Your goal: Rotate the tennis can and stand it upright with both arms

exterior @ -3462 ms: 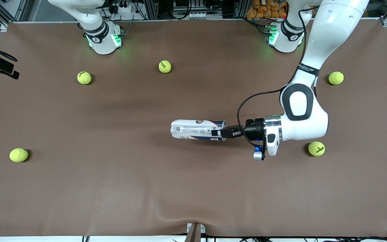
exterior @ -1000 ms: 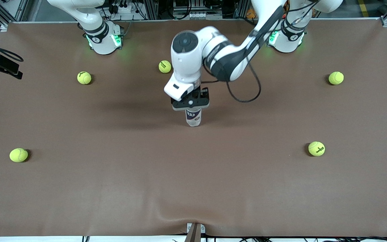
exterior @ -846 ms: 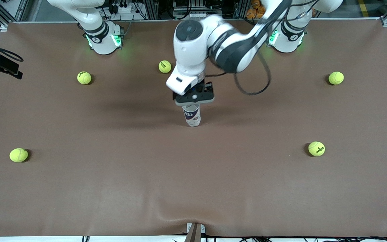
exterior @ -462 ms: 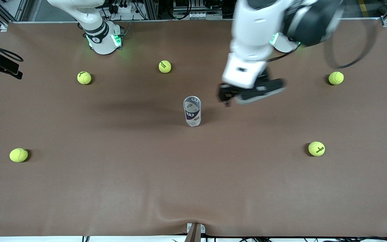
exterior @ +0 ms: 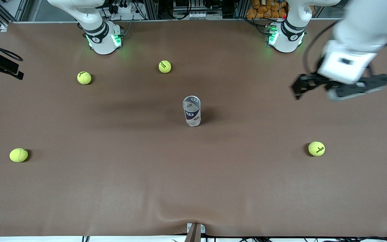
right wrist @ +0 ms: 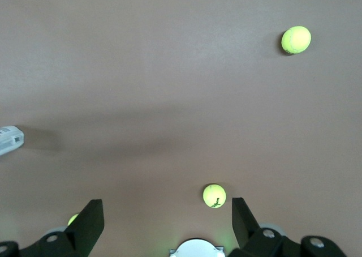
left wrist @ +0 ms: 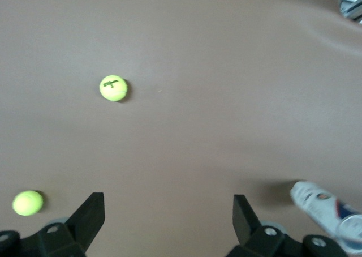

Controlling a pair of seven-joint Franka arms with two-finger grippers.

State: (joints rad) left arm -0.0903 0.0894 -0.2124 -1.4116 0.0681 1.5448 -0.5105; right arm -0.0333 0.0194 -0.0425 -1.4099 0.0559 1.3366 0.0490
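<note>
The tennis can (exterior: 191, 114) stands upright in the middle of the brown table, open silver rim up, with no gripper on it. It also shows at the edge of the left wrist view (left wrist: 322, 207) and of the right wrist view (right wrist: 10, 140). My left gripper (exterior: 341, 88) is up in the air over the left arm's end of the table, well apart from the can. In the left wrist view it (left wrist: 168, 214) is open and empty. My right gripper (right wrist: 167, 220) is open and empty, high over its own base (right wrist: 195, 248). It is at the edge of the front view.
Yellow-green tennis balls lie scattered on the table: one (exterior: 165, 66) and another (exterior: 84, 77) near the right arm's base, one (exterior: 18, 155) near the right arm's end, two (exterior: 316, 148) toward the left arm's end. The table mat (exterior: 193, 188) is bare nearer the camera.
The left gripper stood the lying can upright, let go of it, rose and swung away toward the left arm's end. The can stays standing. The right arm has not moved.
</note>
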